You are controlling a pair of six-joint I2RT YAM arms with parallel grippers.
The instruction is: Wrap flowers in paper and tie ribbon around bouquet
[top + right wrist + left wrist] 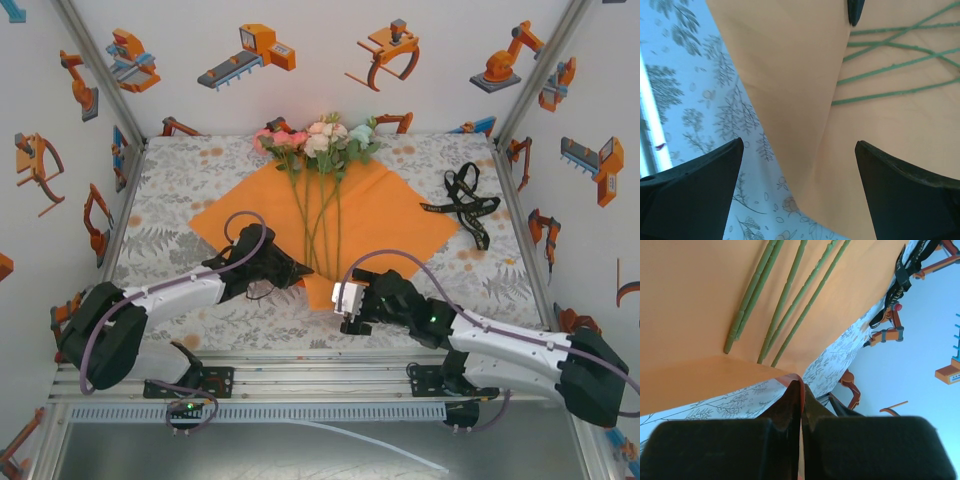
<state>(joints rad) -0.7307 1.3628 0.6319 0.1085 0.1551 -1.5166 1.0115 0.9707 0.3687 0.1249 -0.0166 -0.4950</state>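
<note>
your left gripper [801, 386] is pinched shut on the near edge of the paper [400, 215]. the left wrist view shows you a thin orange strip caught between the closed fingers. your right gripper [799, 145] has its jaws wide and holds nothing, hovering over the paper's near corner. from above you get more: the flowers [320, 140] lie along the paper's middle, blooms past its far corner, and the ribbon [465, 200] lies crumpled just right of the paper.

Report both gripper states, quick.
Left gripper: closed, pinching an edge of the paper.
Right gripper: open, holding nothing, poised over the paper.
</note>
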